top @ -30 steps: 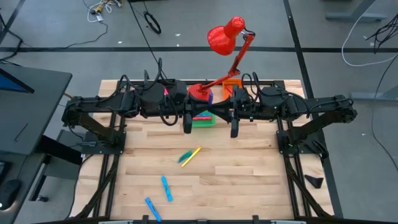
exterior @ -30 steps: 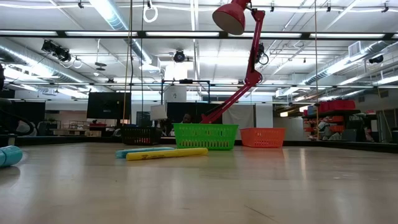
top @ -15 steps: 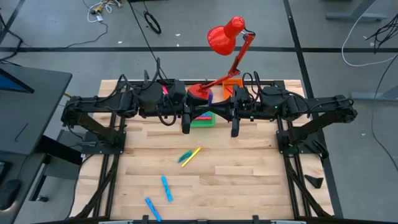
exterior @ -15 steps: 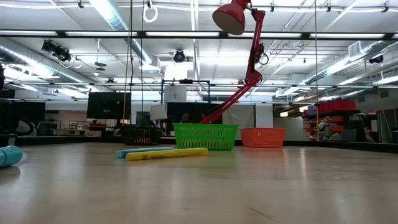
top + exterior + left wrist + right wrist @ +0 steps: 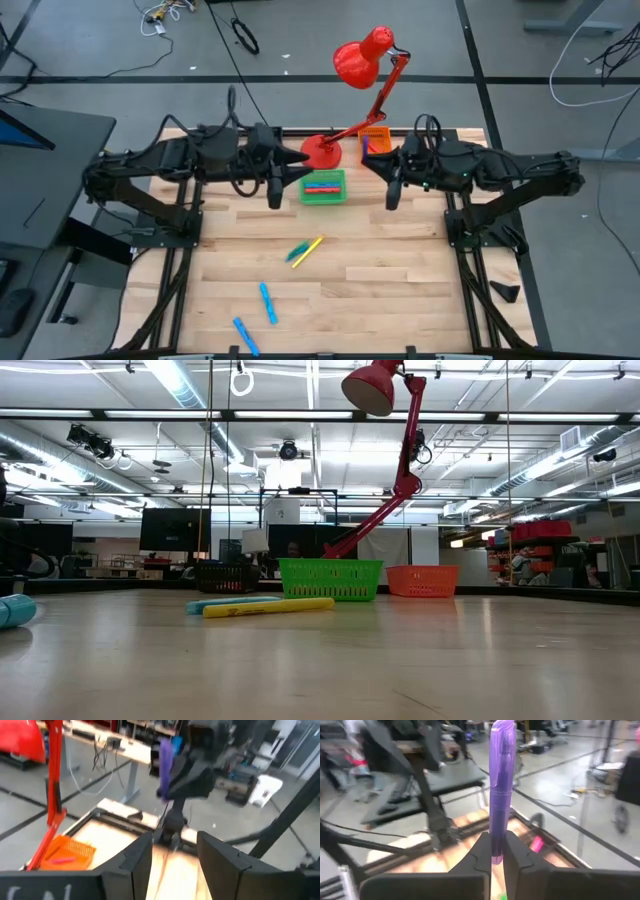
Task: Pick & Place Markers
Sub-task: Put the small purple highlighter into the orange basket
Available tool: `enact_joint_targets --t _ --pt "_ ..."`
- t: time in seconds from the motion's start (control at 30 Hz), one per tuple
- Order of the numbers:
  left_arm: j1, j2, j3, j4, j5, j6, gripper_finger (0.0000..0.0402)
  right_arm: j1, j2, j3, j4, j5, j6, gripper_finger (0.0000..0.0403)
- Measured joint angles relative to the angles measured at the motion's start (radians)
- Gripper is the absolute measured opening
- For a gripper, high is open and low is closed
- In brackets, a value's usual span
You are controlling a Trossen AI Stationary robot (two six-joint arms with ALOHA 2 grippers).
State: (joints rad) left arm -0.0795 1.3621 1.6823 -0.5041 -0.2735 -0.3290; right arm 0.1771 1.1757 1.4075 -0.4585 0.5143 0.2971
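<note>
The right tool [image 5: 491, 851] has its two fingers pressed together on a purple marker [image 5: 501, 790], which stands upright between them. In the high view this tool [image 5: 368, 159] is above the far part of the desk [image 5: 400, 270], at about 1 o'clock from the desk's centre, just beside the orange bin [image 5: 375, 139]. The left wrist view shows the same marker [image 5: 165, 764] in the other arm's grip.

The left tool [image 5: 174, 851] holds nothing and its fingers [image 5: 141, 855] are apart, with a clear gap between them. In the high view it [image 5: 303, 166] is at about 11 o'clock from the centre, just beside the base of the red lamp [image 5: 362, 60].

Between the two tools sits the green bin [image 5: 324, 187], at 12 o'clock, with several markers [image 5: 322, 186] lying inside. A pink marker [image 5: 63, 860] lies in the orange bin [image 5: 67, 852].

On the open desk, a yellow marker [image 5: 308, 248] and a teal marker [image 5: 297, 251] lie touching near the centre. Two blue markers lie towards 7 o'clock: one [image 5: 267, 301] nearer the centre, the other [image 5: 245, 335] at the near edge. In the low view a black bin [image 5: 227, 576] stands at the far edge.
</note>
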Motion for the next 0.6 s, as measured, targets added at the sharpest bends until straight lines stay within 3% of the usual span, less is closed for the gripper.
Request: enact_joint_targets --t 0.6 --pt "-0.003 -0.012 -0.001 -0.024 0.008 -0.008 0.0163 0.097 -0.121 -0.185 -0.025 0.367 0.127 0.0013"
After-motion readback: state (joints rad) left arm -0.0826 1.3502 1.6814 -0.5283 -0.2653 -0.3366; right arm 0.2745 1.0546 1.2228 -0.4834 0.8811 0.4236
